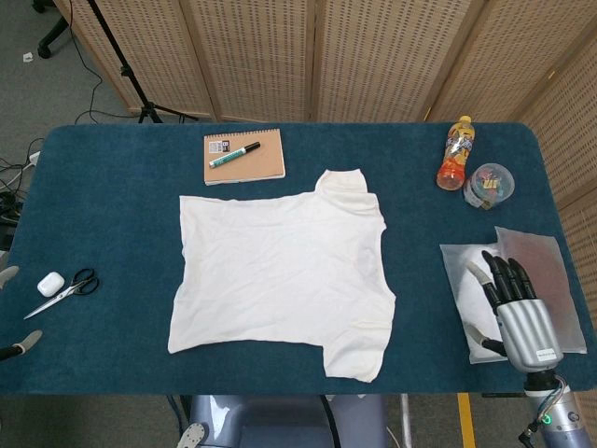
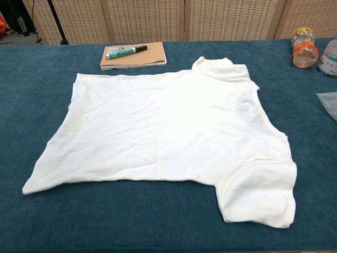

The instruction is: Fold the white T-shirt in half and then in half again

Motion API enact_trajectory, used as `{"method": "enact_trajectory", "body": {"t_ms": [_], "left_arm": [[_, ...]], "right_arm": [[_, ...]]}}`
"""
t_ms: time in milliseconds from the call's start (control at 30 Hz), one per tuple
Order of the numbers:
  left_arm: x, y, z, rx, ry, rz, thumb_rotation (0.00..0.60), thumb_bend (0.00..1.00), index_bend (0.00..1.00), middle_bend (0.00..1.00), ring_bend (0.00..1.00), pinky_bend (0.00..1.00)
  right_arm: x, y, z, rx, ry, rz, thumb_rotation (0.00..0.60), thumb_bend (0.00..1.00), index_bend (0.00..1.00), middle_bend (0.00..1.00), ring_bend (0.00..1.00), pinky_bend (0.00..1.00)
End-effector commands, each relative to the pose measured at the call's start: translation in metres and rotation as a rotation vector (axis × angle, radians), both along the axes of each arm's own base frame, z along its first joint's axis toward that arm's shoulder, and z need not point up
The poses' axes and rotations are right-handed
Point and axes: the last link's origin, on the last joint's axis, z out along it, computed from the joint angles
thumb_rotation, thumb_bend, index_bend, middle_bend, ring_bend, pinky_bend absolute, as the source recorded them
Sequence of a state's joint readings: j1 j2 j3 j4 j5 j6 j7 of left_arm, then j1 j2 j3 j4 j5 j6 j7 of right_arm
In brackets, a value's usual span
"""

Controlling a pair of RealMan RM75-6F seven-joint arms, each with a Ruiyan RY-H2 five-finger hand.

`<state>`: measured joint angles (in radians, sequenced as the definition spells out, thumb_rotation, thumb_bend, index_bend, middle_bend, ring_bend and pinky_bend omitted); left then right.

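Observation:
The white T-shirt (image 1: pixel 284 271) (image 2: pixel 168 137) lies flat in the middle of the blue table, spread out so one sleeve points toward the front edge and the collar toward the right. My right hand (image 1: pixel 513 308) hovers at the table's front right, fingers spread, holding nothing, well right of the shirt. Only fingertips of my left hand (image 1: pixel 13 347) show at the far left edge of the head view, near the scissors; what they are doing is unclear. The chest view shows neither hand.
A brown notebook (image 1: pixel 243 156) with a green marker (image 1: pixel 233 155) lies behind the shirt. Scissors (image 1: pixel 65 290) and a white earbud case (image 1: pixel 50 283) sit at the left. An orange bottle (image 1: pixel 456 153), a clear jar (image 1: pixel 489 185) and plastic bags (image 1: pixel 485 280) occupy the right.

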<state>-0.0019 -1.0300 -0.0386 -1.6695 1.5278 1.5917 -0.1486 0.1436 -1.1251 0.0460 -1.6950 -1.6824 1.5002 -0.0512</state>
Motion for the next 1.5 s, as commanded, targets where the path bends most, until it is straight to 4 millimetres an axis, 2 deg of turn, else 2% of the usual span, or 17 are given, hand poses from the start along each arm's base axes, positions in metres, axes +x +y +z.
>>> {"method": "enact_trajectory", "body": {"t_ms": [33, 133, 333, 467, 600, 800, 967, 1267, 1500], "left_arm": [[0.0, 0.001, 0.001, 0.0, -0.009, -0.002, 0.6, 0.0, 0.0, 0.0, 0.0, 0.0], [-0.001, 0.001, 0.002, 0.004, -0.012, 0.002, 0.6, 0.0, 0.0, 0.0, 0.0, 0.0], [-0.005, 0.005, 0.002, 0.002, -0.015, 0.027, 0.6, 0.0, 0.0, 0.0, 0.0, 0.0], [-0.006, 0.005, 0.002, 0.005, -0.014, 0.035, 0.6, 0.0, 0.0, 0.0, 0.0, 0.0], [-0.008, 0.006, 0.001, 0.007, -0.011, 0.042, 0.6, 0.0, 0.0, 0.0, 0.0, 0.0], [-0.01, 0.008, 0.0, 0.003, -0.007, 0.055, 0.6, 0.0, 0.0, 0.0, 0.0, 0.0], [-0.01, 0.008, -0.002, -0.001, -0.004, 0.059, 0.6, 0.0, 0.0, 0.0, 0.0, 0.0], [-0.009, 0.008, -0.003, -0.008, -0.002, 0.061, 0.6, 0.0, 0.0, 0.0, 0.0, 0.0], [-0.009, 0.008, -0.004, -0.011, -0.001, 0.062, 0.6, 0.0, 0.0, 0.0, 0.0, 0.0]], "right_arm": [[0.009, 0.004, -0.024, 0.161, 0.013, 0.147, 0.6, 0.0, 0.26, 0.0, 0.0, 0.0], [0.011, 0.007, -0.045, 0.231, 0.028, 0.252, 0.6, 0.0, 0.31, 0.01, 0.0, 0.0], [0.015, 0.012, -0.091, 0.352, 0.065, 0.403, 0.6, 0.0, 0.34, 0.04, 0.0, 0.0], [0.015, 0.013, -0.117, 0.402, 0.141, 0.444, 0.6, 0.0, 0.36, 0.04, 0.0, 0.0], [0.017, 0.01, -0.133, 0.422, 0.147, 0.443, 0.6, 0.0, 0.37, 0.05, 0.0, 0.0], [0.023, 0.003, -0.142, 0.407, 0.153, 0.448, 0.6, 0.05, 0.38, 0.06, 0.0, 0.0], [0.022, -0.001, -0.146, 0.405, 0.186, 0.45, 0.6, 0.05, 0.38, 0.06, 0.0, 0.0], [0.016, 0.002, -0.146, 0.421, 0.25, 0.466, 0.6, 0.05, 0.38, 0.06, 0.0, 0.0], [0.018, 0.004, -0.156, 0.439, 0.268, 0.478, 0.6, 0.05, 0.38, 0.06, 0.0, 0.0]]}}
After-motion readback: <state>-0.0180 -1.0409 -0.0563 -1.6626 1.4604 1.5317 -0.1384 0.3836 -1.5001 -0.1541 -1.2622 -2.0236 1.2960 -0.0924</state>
